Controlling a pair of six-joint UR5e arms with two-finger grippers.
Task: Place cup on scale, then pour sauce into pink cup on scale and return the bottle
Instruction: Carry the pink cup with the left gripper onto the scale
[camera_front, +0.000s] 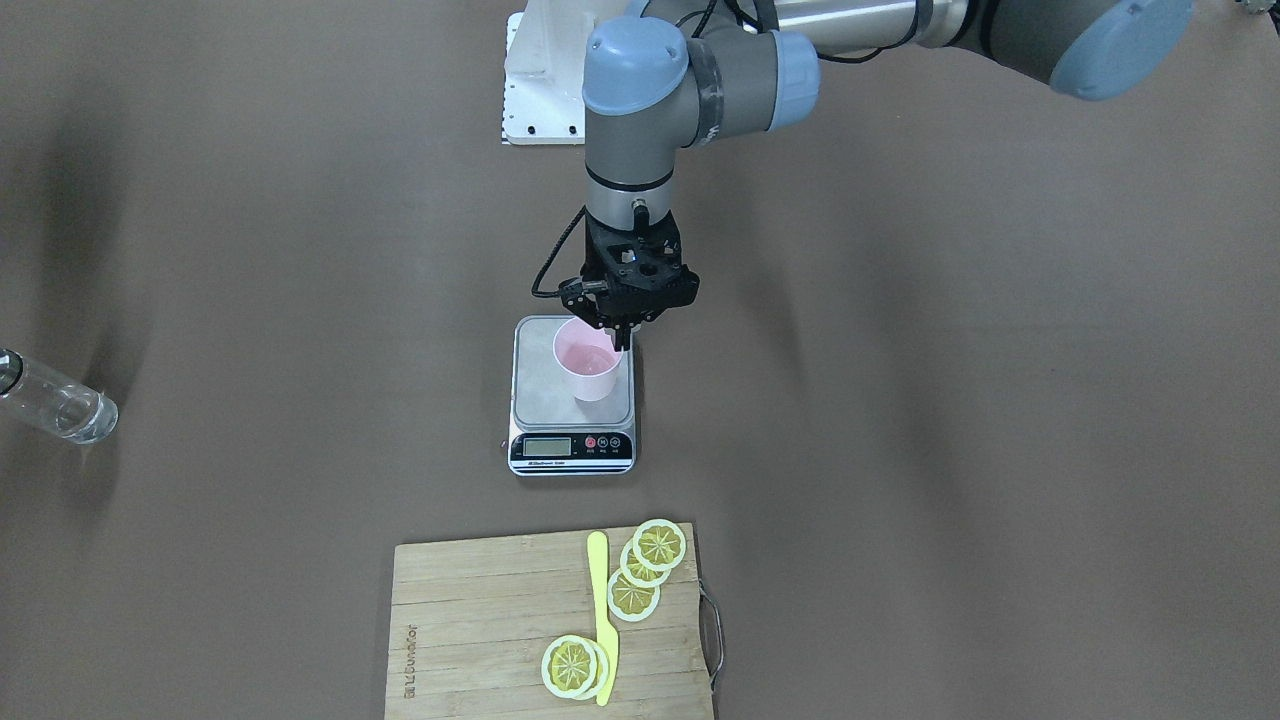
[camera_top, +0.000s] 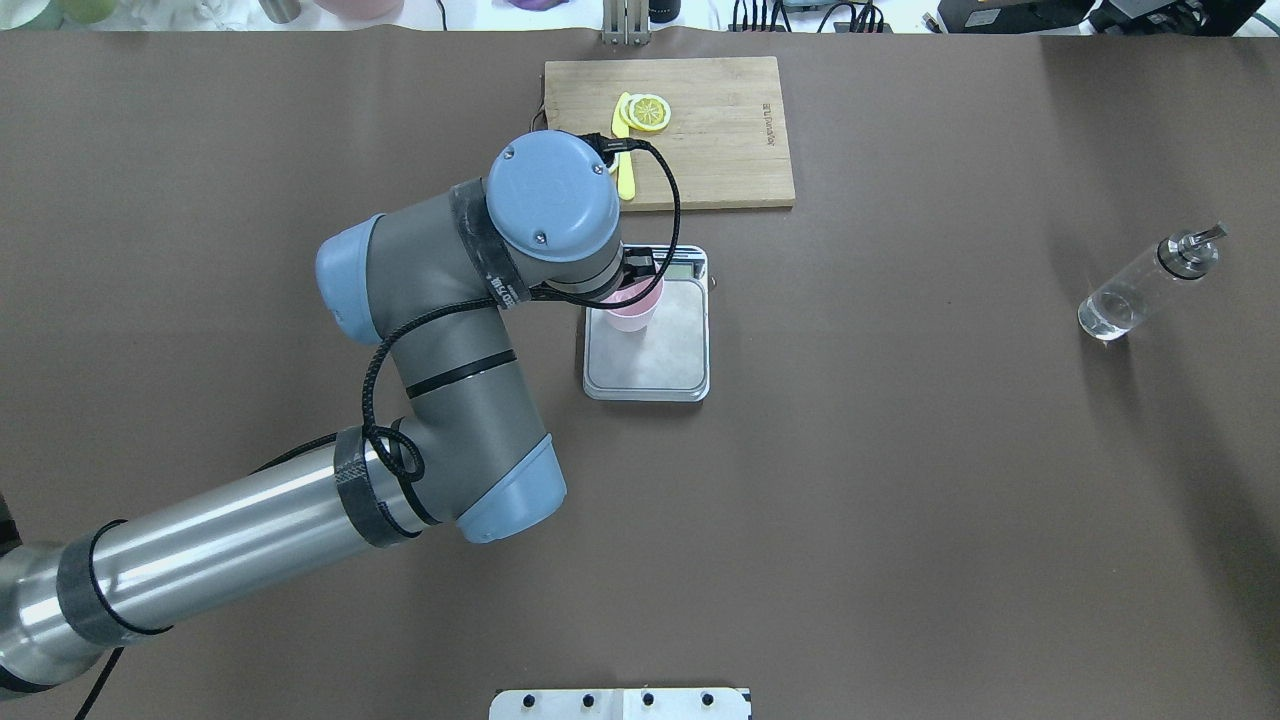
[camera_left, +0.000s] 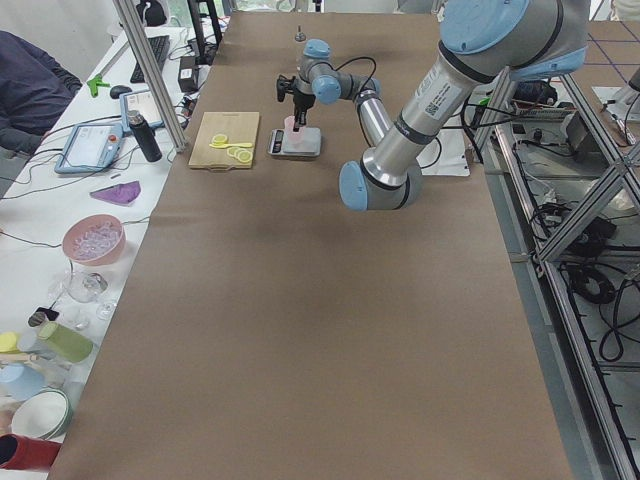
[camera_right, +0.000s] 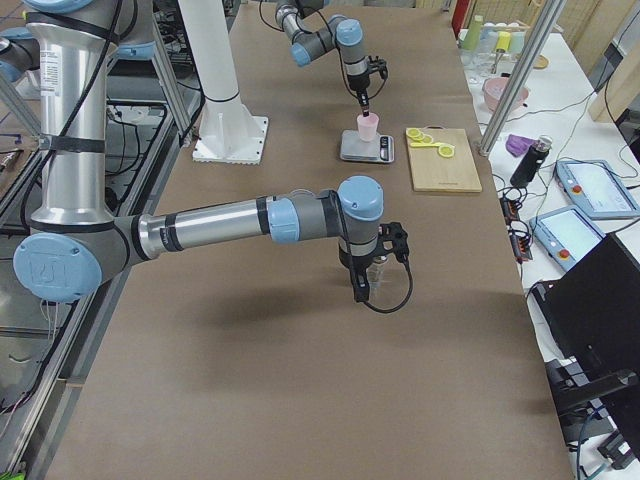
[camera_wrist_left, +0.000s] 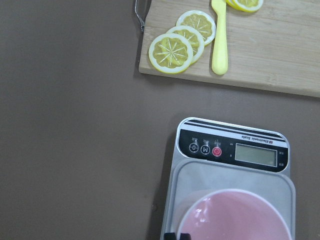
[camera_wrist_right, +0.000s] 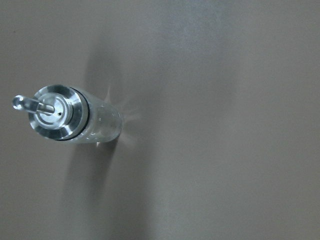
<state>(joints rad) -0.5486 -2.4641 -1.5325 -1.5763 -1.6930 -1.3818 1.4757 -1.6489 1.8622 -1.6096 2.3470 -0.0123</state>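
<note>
Brown table (camera_front: 900, 450), big & mostly bare. Scale (camera_front: 535, 385) sits in the middle w/ the cup (camera_front: 588, 365) held upright just above its grey top, a bit toward my L side. So step 1 looks pretty much done, I think.

My L claw (camera_front: 624, 335) hangs right over the cup. Its fingers are pressed close together on the rim, pinching the thin wall as far as I can see. My L wrist cam shows only a tiny black bit of finger at the rim. Cup looks empty inside, just pink. Scale's little screen is too small to read.

Bottle (camera_top: 1150, 285) stands up on the table far off on my R side, well apart from the scale. Not picked up yet, I'd say. Sauce (camera_top: 1100, 322) is clear, and only a bit shows down at the bottom. My R claw (camera_right: 362, 285) hangs high up, off to the side of the bottle. I can't tell if it's spread or pressed together, b/c only the side cam shows it.

Left to do, my guess:
- L claw sets the cup down, lets go & backs off.
- R claw grabs the bottle & carries it over.
- It tips sauce into the cup, then puts the bottle back.

So most of the job is ahead.

Past the scale lies a wood board (camera_front: 480, 620) w/ lemon slices (camera_front: 658, 545) & a yellow knife (camera_front: 600, 600). Not part of this job.
</note>
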